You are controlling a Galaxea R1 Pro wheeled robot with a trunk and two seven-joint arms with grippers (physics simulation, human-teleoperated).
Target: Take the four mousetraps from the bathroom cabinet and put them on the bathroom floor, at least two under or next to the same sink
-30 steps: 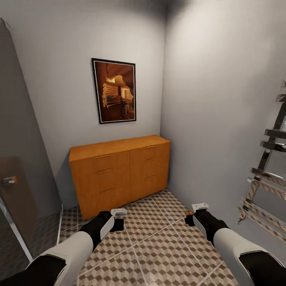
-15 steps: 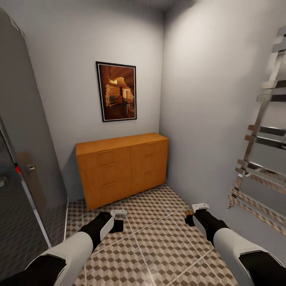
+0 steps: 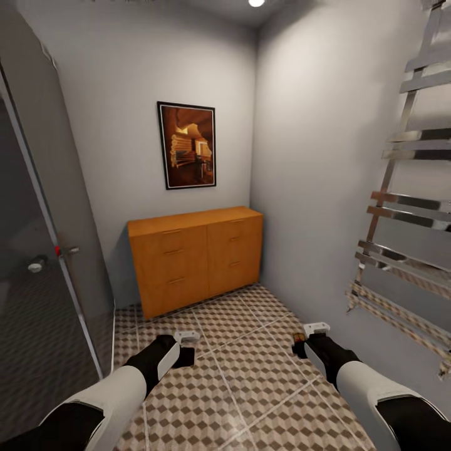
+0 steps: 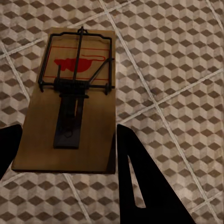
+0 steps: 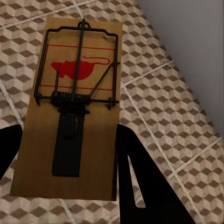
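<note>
Each of my grippers is shut on one mousetrap. The left wrist view shows a flat wooden mousetrap (image 4: 70,102) with a black wire bar and a red mouse print, clamped between the left gripper's (image 4: 70,128) dark fingers above the cube-patterned bathroom floor (image 4: 177,56). In the right wrist view, a matching mousetrap (image 5: 72,107) sits in the right gripper (image 5: 70,128) close to the grey wall. From the head view, the left gripper (image 3: 186,346) and right gripper (image 3: 308,337) hover low over the floor (image 3: 250,376). The orange-brown cabinet (image 3: 195,257) stands shut against the far wall. The sink is out of view.
A chrome towel rail (image 3: 401,219) projects from the right wall. A dark glass shower door (image 3: 44,263) with a small handle stands at the left. A framed picture (image 3: 188,145) hangs above the cabinet. Open tiles lie between the arms and the cabinet.
The camera has backed away and tilted, so the cabinet looks smaller and farther off, and more of the glass door and towel rail shows. Both arms keep their pose and their traps.
</note>
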